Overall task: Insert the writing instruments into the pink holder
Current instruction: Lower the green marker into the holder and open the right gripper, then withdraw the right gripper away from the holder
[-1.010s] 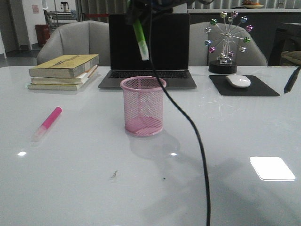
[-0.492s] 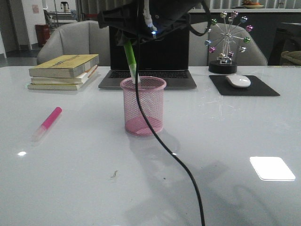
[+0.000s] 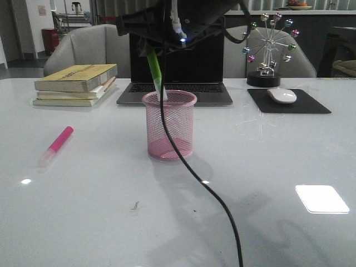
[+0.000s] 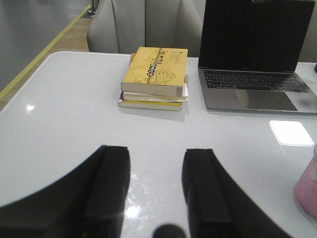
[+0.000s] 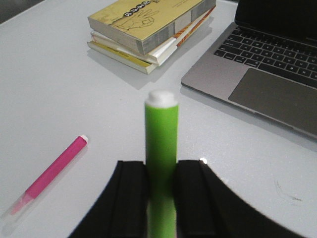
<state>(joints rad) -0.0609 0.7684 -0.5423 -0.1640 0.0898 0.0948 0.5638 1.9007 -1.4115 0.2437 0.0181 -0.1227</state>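
Right gripper (image 5: 161, 191) clamped on the green highlighter (image 3: 156, 72), tip apparently just inside the pink holder (image 3: 169, 125). Left gripper (image 4: 156, 186) gaped, empty. Pink highlighter (image 3: 55, 146) lay left, well apart.

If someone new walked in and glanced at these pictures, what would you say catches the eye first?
Most striking is the green highlighter, pinched in the right gripper and tilted, its lower end dipping into the pink holder at the table's middle. Next comes the pink highlighter, lying flat on the table to the holder's left. The left gripper hangs open and empty above bare tabletop.
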